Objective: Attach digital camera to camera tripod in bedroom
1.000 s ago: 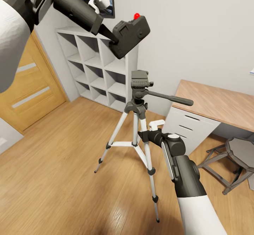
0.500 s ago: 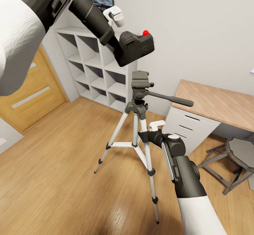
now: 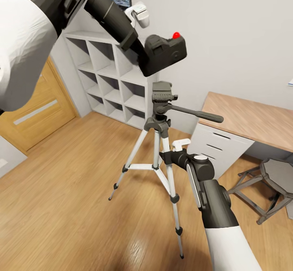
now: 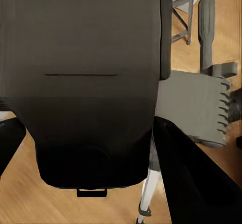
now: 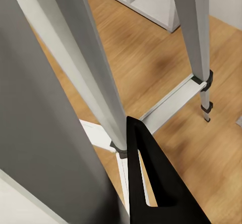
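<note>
Now, near to far:
Right gripper [image 3: 167,156]: low beside the camera tripod [image 3: 156,140], against one silver leg; the right wrist view shows a dark finger [image 5: 151,183] alongside that leg, but I cannot tell whether the jaws are clamped on it or merely resting there.
Left gripper [image 3: 140,57]: closed on the digital camera [image 3: 165,53], held in the air and tilted, red button uppermost.
Digital camera: in the left gripper, above the tripod head [image 3: 162,91] and apart from it; the left wrist view shows its dark body [image 4: 85,82] with the grey head plate [image 4: 194,108] just past it.
Step in hand: by my reading, carrying the camera over the head for mounting.
Next move calls for: levelling the camera, centring its base over the plate, then lowering straight down until it seats.
Beyond: white cube shelf [image 3: 108,79], wood-topped desk [image 3: 248,120].
</note>
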### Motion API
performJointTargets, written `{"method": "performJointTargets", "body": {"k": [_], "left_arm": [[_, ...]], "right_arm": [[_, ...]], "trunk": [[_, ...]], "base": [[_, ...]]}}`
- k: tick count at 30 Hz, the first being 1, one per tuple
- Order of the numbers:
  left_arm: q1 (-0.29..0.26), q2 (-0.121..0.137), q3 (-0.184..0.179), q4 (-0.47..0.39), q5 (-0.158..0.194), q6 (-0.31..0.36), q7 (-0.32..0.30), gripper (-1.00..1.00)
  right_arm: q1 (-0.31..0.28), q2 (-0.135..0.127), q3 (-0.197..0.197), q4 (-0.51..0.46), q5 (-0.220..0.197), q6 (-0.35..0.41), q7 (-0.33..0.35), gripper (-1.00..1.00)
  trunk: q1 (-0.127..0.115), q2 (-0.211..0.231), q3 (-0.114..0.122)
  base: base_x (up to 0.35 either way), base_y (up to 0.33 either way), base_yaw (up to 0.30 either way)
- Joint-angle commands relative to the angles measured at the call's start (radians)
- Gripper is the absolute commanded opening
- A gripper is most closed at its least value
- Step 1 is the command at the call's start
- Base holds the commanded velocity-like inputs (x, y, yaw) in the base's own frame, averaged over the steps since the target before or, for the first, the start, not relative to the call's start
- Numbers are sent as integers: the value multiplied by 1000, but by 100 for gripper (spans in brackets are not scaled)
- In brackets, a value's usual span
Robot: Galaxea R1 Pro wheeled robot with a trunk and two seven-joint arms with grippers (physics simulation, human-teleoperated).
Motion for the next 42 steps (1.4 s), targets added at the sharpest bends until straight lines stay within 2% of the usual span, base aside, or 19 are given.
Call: {"method": "performJointTargets", "body": {"k": [1,7,13,23,24,25,26,28,29,30,32,35,39,42], "left_arm": [[-1,-1,8,-6,-8,5,-13,-100],[-1,1,43,-40,-2,-8,-20,-100],[-1,22,44,-73,11,-20,-24,-100],[-1,79,-11,-128,68,-39,-26,-100],[-1,141,-249,-304,355,-271,-26,-100],[-1,154,-321,-324,418,-259,-25,-100],[-1,160,-357,-334,448,-250,-25,-100],[-1,176,-486,-368,551,-197,-24,-100],[-1,179,-513,-375,571,-182,-24,-100],[-1,184,-580,-394,619,-140,-23,-100],[-1,187,-622,-407,646,-106,-22,-100],[-1,188,-649,-417,660,-65,-22,-100],[-1,190,-661,-442,664,-14,-22,-100],[-1,206,-663,-495,665,24,-22,-100]], "right_arm": [[-1,0,0,-2,14,3,8,-100],[-1,0,1,-2,13,3,8,-100],[-1,-1,1,-2,13,1,7,-100],[-1,-1,1,0,13,-3,5,-100],[-1,-1,1,0,13,-3,5,-100],[-1,-1,1,0,12,-3,5,-100],[-1,-1,1,0,12,-3,5,-100],[-1,-1,1,1,12,-4,4,-100],[-1,-1,1,1,12,-4,3,-100],[-1,-1,1,1,12,-5,3,-100],[-1,-1,1,1,13,-5,3,-100],[-1,-1,1,1,12,-5,3,-100],[-1,-1,1,1,12,-4,3,-100],[-1,-1,1,1,12,-4,3,-100]], "trunk": [[1,-2,-2],[1,-2,-2],[1,-2,-2],[1,-2,-2],[1,-2,-2],[1,-2,-2],[1,-2,-2],[1,-2,-2],[1,-2,-2],[1,-2,-2],[1,-2,-2],[1,-2,-2],[1,-2,-2],[1,-2,-2]], "base": [[0,0,0],[0,0,0],[0,0,0],[0,0,0],[0,0,0],[0,0,0],[0,0,0],[0,0,0],[0,0,0],[0,0,0],[0,0,0],[0,0,0],[0,0,0],[0,0,0]]}}
